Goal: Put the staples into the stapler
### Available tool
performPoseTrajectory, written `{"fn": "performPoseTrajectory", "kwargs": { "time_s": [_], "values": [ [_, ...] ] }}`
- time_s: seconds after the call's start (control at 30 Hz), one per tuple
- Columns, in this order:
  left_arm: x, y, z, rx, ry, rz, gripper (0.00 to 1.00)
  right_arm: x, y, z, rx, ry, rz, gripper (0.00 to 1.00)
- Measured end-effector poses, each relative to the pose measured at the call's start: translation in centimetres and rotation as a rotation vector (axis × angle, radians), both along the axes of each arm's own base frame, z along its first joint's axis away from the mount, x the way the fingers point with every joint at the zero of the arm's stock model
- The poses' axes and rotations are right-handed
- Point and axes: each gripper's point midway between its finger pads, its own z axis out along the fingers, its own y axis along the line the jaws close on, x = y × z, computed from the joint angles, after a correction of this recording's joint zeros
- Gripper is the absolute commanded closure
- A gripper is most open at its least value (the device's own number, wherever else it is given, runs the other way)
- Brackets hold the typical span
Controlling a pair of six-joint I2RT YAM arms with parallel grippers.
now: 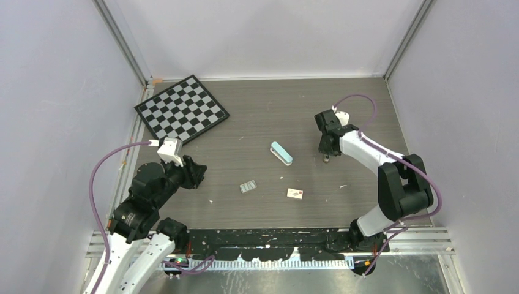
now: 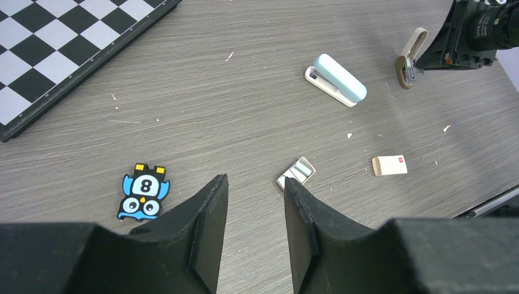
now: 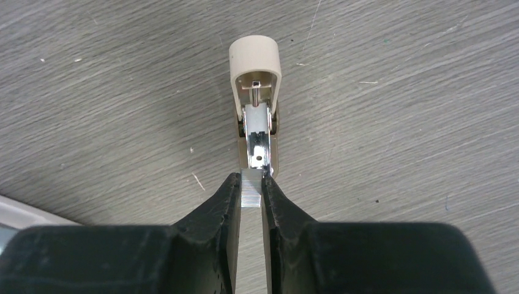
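R wrist: right claw (image 3: 251, 184) sits nearest the lens, nearly closed, pinching the staples (image 3: 251, 196), a short ribbed silver strip. Strip's long axis runs straight ahead, front end touching the silver channel (image 3: 257, 131) of a tan hinged gadget (image 3: 255, 58) open on the table (image 3: 92, 92) (looks like a 2nd stapler, can't be sure)

L wrist: left claw (image 2: 254, 184) part open, empty, just short of a tray (image 2: 297, 171) w/ more grey strips. Teal stapler (image 2: 336, 79) lies beyond it, lid down

Top: stapler lies just left of the R claw, long axis diagonal, R arm clearly nearer than L. The held strip would have to travel straight ahead into the tan gadget's channel, and I'd say its lid is already open
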Motion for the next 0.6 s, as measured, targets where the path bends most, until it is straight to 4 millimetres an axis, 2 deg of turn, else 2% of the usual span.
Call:
{"fn": "performPoseTrajectory", "kwargs": {
  "time_s": [0.17, 0.6],
  "values": [
    [0.1, 0.0, -0.1, 0.003, 0.006, 0.000, 0.59, 0.3, -0.3, -1.4, 0.002, 0.035, 0.007, 0.78],
    [0.2, -0.1, -0.4, 0.008, 0.017, -0.001, 0.59, 1.1, -0.8, -1.3, 0.001, 0.022, 0.040, 0.78]
  ]
}}
